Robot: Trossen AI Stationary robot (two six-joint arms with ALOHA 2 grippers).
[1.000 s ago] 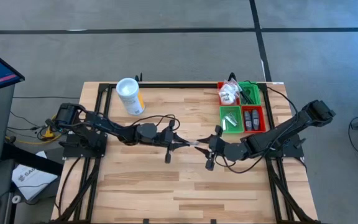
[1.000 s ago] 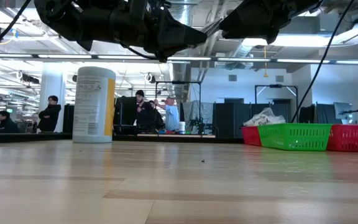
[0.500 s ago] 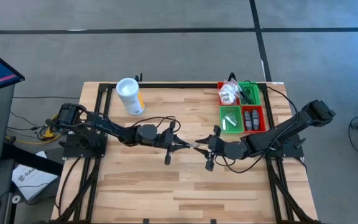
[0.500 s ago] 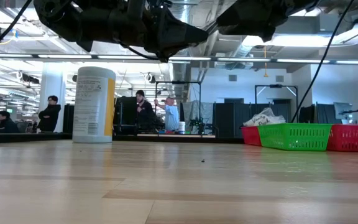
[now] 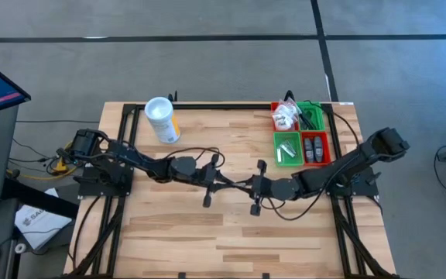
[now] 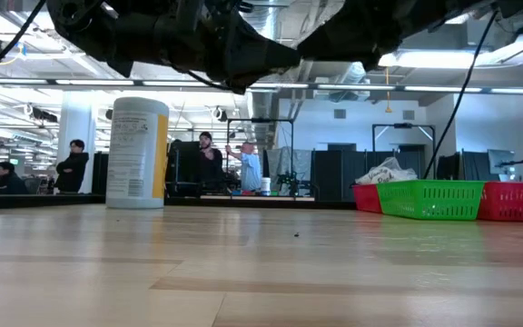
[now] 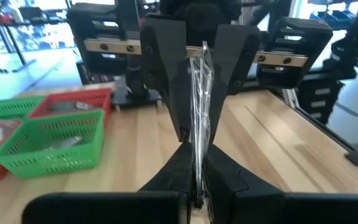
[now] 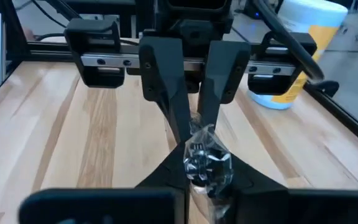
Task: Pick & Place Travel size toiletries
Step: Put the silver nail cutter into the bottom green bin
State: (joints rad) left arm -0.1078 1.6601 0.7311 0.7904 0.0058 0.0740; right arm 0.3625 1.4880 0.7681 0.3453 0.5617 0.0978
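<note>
Handover mid-table: both arms meet nose to nose at centre of the high view, above the wooden table (image 5: pixel 169 232).

Left gripper (image 5: pixel 231 184) is pinched tight on a clear-wrapped packet (image 7: pixel 199 134), which stands on edge between its fingers (image 7: pixel 168 93) in the left wrist view. Right gripper (image 5: pixel 248 186) has its tips narrowed onto the same packet (crinkled wrap w/ dark print shows at its fingertips in the right wrist view (image 8: pixel 205 163)). So the packet is held from both sides, off the table surface.

Remaining toiletries sit in the red and green bins (image 5: pixel 302 133) at upper right of the high view: white packets in the upper red one, dark little tubes in the lower red one.

White canister w/ yellow label (image 5: pixel 162 119) stands upright at upper left of the table, well apart from the grippers.

People stand in the room behind, low view left-centre.
</note>
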